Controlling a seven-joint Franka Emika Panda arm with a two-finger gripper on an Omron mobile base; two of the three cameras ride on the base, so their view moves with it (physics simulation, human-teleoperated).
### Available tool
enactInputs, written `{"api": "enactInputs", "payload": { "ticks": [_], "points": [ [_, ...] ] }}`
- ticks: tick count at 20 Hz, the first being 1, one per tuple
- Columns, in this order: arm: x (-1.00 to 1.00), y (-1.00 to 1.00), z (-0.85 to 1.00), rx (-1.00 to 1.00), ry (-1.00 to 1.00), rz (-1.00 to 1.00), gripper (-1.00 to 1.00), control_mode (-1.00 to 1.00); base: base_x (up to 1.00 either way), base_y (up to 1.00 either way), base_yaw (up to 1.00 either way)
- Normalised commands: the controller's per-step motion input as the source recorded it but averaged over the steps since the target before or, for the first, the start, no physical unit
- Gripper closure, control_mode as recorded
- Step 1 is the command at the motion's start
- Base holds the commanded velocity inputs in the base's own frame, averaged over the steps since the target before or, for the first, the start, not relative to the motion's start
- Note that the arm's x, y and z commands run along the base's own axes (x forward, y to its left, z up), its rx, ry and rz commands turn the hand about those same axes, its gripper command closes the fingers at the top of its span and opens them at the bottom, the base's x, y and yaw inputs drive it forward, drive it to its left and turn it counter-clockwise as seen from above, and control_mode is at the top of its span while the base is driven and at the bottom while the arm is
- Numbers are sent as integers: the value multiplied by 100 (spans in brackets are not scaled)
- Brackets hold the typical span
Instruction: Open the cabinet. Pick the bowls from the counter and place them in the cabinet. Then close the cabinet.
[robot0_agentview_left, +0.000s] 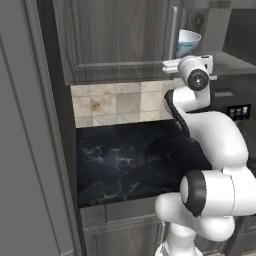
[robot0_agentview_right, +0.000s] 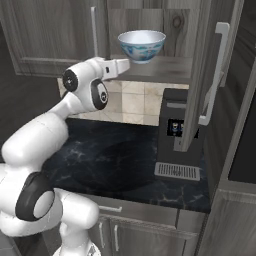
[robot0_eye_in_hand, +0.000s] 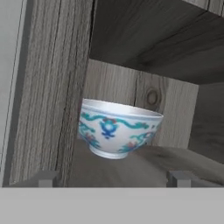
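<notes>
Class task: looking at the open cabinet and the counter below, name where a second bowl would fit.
Shelf: bare right of the blue-patterned bowl, up to the open door. Counter: bare below the backsplash; crowded by the coffee machine.

Both base views look forward from behind the arm, sharing the counter (robot0_agentview_left: 125, 160); the hand view faces the cabinet shelf (robot0_eye_in_hand: 131, 168) closely.

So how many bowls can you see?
1. The white bowl with the blue pattern sits on the shelf inside the open cabinet. No other bowl shows on the counter, though the arm could be hiding one.
</notes>
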Motion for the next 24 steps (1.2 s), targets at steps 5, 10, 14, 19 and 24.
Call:
{"api": "enactInputs", "payload": {
  "ticks": [5, 10, 14, 19, 24],
  "points": [
    [-41, -33, 22, 0, 6, 1, -100, -100, 0, 0, 0],
    [-100, -70, 47, 0, 10, 0, -100, -100, 0, 0, 0],
    [-100, -65, 16, 0, 17, 0, -100, -100, 0, 0, 0],
    [-100, -67, 0, -2, 23, 0, -100, -100, 0, 0, 0],
    [-89, -35, -2, -8, 25, 2, -100, -100, 0, 0, 0]
  ]
}}
